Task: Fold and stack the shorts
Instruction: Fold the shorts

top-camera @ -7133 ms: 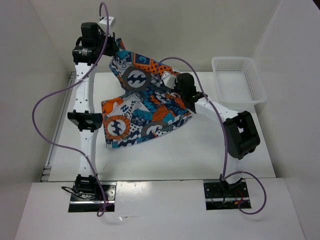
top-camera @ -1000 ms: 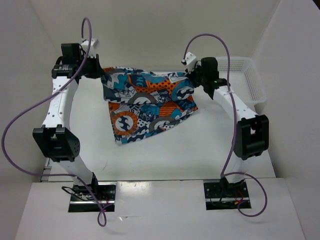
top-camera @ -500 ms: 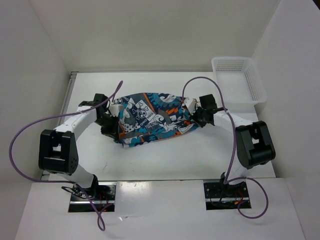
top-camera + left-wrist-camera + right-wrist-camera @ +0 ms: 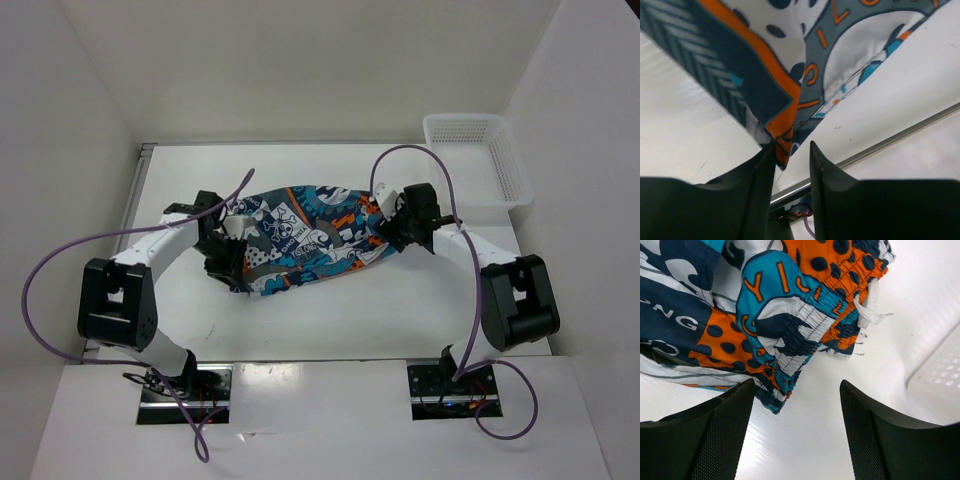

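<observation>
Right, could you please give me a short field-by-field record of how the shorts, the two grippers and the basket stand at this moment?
shorts: lying bunched on the table, between the two arms
left gripper: at the shorts' left end, fingers nearly together with a fabric corner between them; grip uncertain
right gripper: open, at the waistband end, holding nothing
basket: white mesh, far right corner, apart from the shorts
</observation>
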`<action>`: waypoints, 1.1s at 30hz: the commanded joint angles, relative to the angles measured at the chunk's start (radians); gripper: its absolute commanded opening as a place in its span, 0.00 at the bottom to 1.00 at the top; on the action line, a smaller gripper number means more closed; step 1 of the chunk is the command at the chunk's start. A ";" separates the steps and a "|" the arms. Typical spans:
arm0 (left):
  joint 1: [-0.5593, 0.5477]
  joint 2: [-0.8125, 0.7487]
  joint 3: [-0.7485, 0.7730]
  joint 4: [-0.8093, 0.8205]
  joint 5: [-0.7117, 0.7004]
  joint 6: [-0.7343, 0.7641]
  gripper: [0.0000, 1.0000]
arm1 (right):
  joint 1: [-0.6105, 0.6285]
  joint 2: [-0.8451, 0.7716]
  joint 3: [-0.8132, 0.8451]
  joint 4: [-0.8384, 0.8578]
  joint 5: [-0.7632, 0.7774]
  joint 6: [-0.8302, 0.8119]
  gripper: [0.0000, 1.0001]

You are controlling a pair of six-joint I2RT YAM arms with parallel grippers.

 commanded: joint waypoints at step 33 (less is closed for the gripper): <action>-0.007 0.171 -0.100 0.363 -0.420 0.004 0.33 | 0.198 0.218 0.133 -0.193 -0.141 0.133 0.16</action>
